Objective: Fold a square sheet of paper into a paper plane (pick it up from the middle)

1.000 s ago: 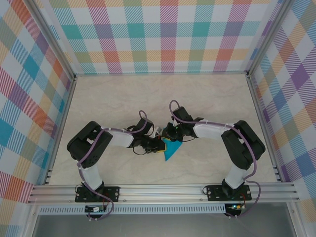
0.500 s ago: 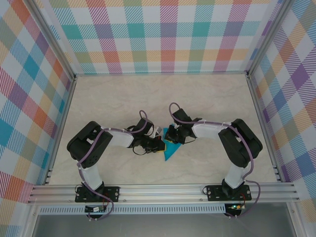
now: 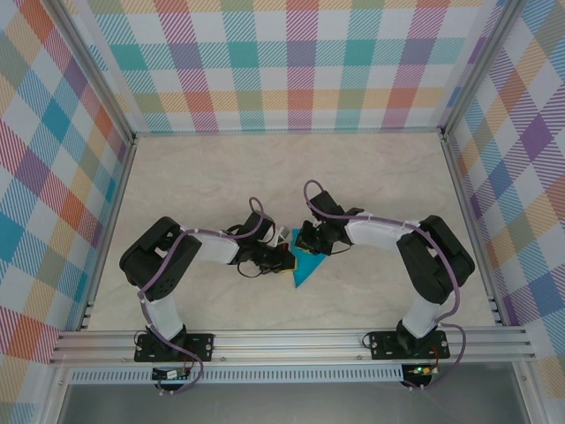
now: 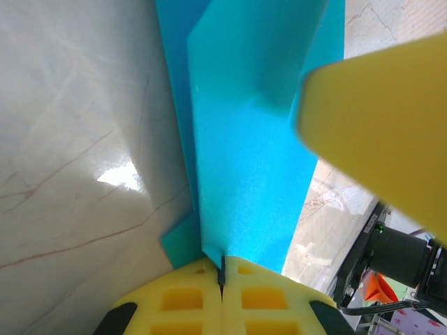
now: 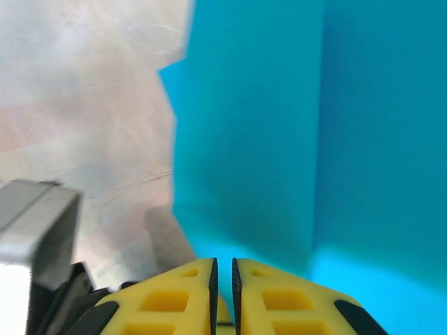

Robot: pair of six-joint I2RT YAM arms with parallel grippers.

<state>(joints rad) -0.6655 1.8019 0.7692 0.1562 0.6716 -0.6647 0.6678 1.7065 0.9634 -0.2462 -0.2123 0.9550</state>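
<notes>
Teal-blue creased paper sheet [image 4: 251, 160] clamped at its edge by yellow-fingered left gripper [image 4: 222, 264]; right gripper [image 5: 223, 269] nearly closed over sheet, hold unclear. Risk: tearing under opposed pulls.

**Three cameras: one high behind the arms, two close in at the wrists.**

Your top camera sat above and behind the arm bases [image 3: 175, 344] and looked down and forward over the whole table [image 3: 221, 177], far enough off to take in the checked walls [image 3: 291, 62]. Your left wrist camera looked out past the left gripper [image 4: 222, 265] at the bottom of its frame, very near the sheet of paper [image 4: 244, 153] lying on the table. Your right wrist camera did the same over the right gripper [image 5: 223, 269]. All three views shared that sheet, and the left wrist view also caught a blurred yellow finger [image 4: 377, 132] of the right gripper.
</notes>
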